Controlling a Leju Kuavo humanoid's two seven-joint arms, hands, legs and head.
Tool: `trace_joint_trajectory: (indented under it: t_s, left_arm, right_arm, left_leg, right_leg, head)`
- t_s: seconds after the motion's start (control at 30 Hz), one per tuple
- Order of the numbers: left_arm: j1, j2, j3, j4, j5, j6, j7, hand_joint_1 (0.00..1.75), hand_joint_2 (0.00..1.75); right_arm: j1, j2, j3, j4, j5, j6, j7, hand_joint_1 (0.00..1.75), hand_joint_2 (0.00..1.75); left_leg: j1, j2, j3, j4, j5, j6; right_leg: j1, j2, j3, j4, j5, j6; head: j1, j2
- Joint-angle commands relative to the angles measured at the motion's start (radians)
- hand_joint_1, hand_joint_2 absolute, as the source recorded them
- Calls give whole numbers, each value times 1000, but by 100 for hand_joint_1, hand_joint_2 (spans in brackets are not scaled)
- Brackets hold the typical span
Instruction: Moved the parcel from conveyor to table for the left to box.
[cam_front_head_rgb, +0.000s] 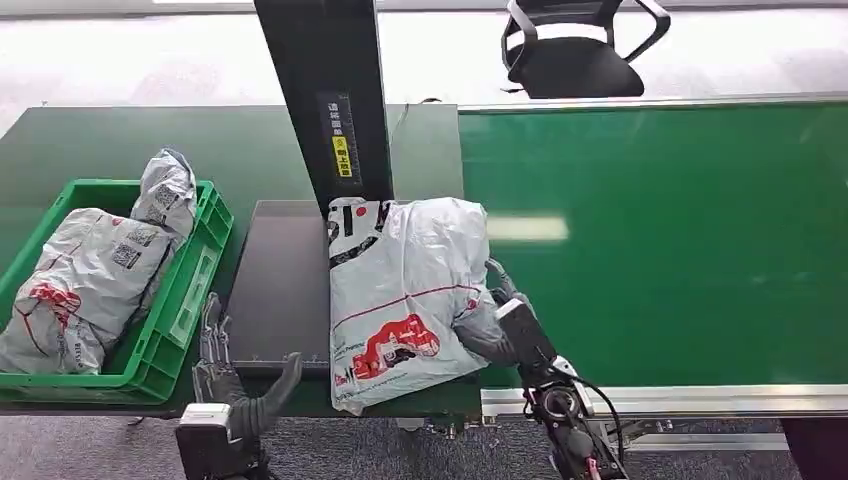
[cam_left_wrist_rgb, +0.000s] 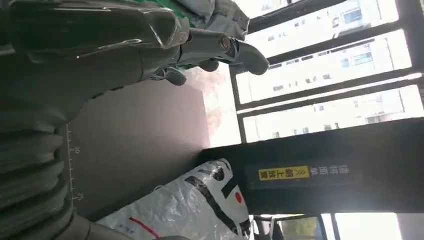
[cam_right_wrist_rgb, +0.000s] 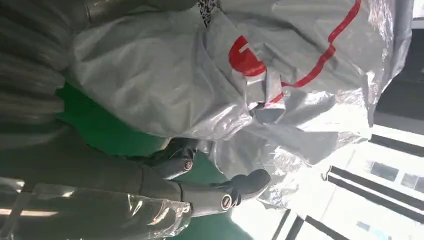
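A grey-white parcel (cam_front_head_rgb: 405, 290) with red print lies across the right edge of the dark table plate (cam_front_head_rgb: 280, 290) and the left end of the green conveyor (cam_front_head_rgb: 650, 250). My right hand (cam_front_head_rgb: 495, 325) grips the parcel's right edge. In the right wrist view the parcel (cam_right_wrist_rgb: 200, 85) sits between the thumb and the curled fingers (cam_right_wrist_rgb: 225, 192). My left hand (cam_front_head_rgb: 235, 375) hovers at the plate's front left corner, fingers spread and holding nothing. In the left wrist view that hand (cam_left_wrist_rgb: 125, 45) reaches over the plate (cam_left_wrist_rgb: 135, 130), with the parcel (cam_left_wrist_rgb: 185, 207) beyond.
A green crate (cam_front_head_rgb: 190, 300) at the left holds two grey parcels (cam_front_head_rgb: 90, 270). A black post (cam_front_head_rgb: 335, 100) with a yellow label stands behind the plate, touching the parcel's far end. An office chair (cam_front_head_rgb: 575, 50) stands beyond the conveyor.
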Motion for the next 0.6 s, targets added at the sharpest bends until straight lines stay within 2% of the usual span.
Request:
trace_joint_trajectory:
  t_s: [0.03, 0.1, 0.17, 0.27, 0.33, 0.4, 0.47, 0.6]
  left_arm:
    - [31, 19, -80, -55, -11, 35, -13, 0, 175]
    - [29, 33, -114, -64, -36, 46, -5, 0, 175]
    - [24, 37, -123, -79, -34, 72, -13, 0, 175]
    - [33, 41, -133, -121, -24, 121, -38, 0, 175]
    - [32, 49, -166, -136, -80, 139, -26, 0, 175]
    - [5, 59, -212, -99, -184, 124, 47, 0, 175]
    - [-60, 57, -263, 19, -291, 92, 121, 0, 175]
    - [-151, 40, -309, 198, -381, 95, 158, 0, 175]
  right_arm:
    - [40, -12, -35, -124, -99, 84, -99, 0, 175]
    - [71, -8, -50, -197, -184, 141, -170, 0, 175]
    - [121, 9, -87, -331, -323, 220, -177, 0, 175]
    - [152, 35, -112, -421, -387, 245, -177, 0, 175]
    - [150, 50, -120, -436, -401, 245, -177, 0, 175]
    - [139, 52, -122, -423, -423, 255, -177, 0, 175]
    - [120, 60, -142, -407, -452, 248, -177, 0, 175]
    - [103, 64, -167, -380, -494, 245, -177, 0, 175]
  left_leg:
    - [0, -2, 0, 0, 0, 1]
    - [0, -3, -1, 0, 0, 2]
    - [0, -4, -1, 0, 0, 2]
    - [0, -3, -1, 0, 0, 2]
    - [0, -2, -2, 0, 0, 2]
    - [0, -2, -2, 0, 0, 2]
    - [-1, -4, -1, -1, 1, 2]
    - [-1, -6, 0, -3, 3, 3]
  right_leg:
    - [0, -2, 0, 0, 0, -2]
    - [0, -3, 0, 0, -1, -3]
    - [0, -4, 0, 0, -1, -4]
    - [0, -3, -1, 0, -1, -3]
    - [0, -1, -1, 0, 0, -3]
    - [0, -2, -1, 0, 0, -3]
    - [0, -4, 0, -1, 0, -4]
    - [0, -6, 2, -3, 1, -4]
  head:
    - [0, 0]
    - [0, 0]
    - [0, 0]
    - [0, 0]
    - [0, 0]
    - [0, 0]
    - [0, 0]
    - [0, 0]
